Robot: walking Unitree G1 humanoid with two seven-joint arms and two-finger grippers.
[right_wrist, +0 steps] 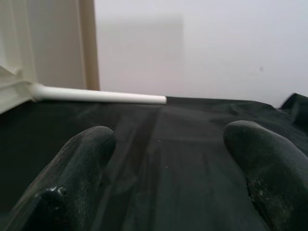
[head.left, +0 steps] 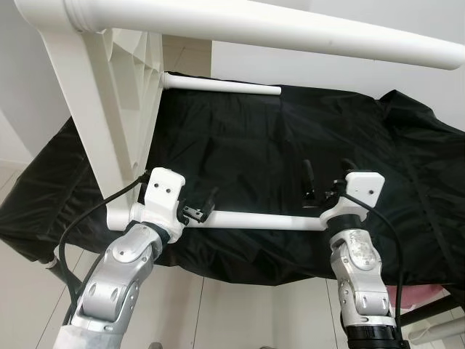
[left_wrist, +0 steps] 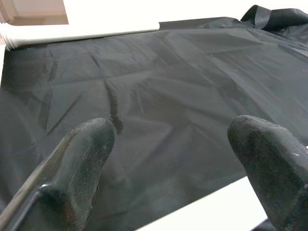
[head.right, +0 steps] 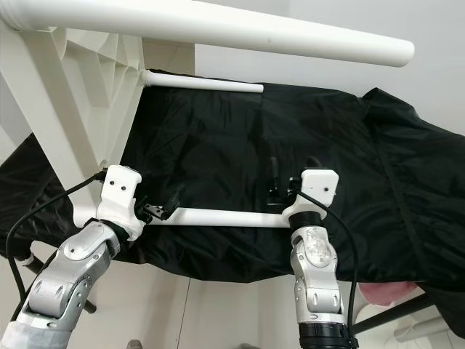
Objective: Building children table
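Note:
A white children's table lies on its side on a black cloth (head.left: 254, 145). Its ribbed top (head.left: 109, 109) stands upright at the left. One leg (head.left: 290, 29) juts across the top of the view, and a far leg (head.left: 225, 87) rests on the cloth behind. The near leg (head.left: 254, 220) runs along the cloth's front edge between my grippers. My left gripper (head.left: 200, 207) is open beside this leg near the table top, with the leg (left_wrist: 207, 211) just under its fingers. My right gripper (head.left: 325, 178) is open above the leg's free end, holding nothing.
The black cloth covers a raised surface and hangs over its front edge above a tiled floor (head.left: 240, 313). A pink object (head.left: 421, 294) and dark bars sit low at the right. A white wall (head.left: 327, 69) stands behind the surface.

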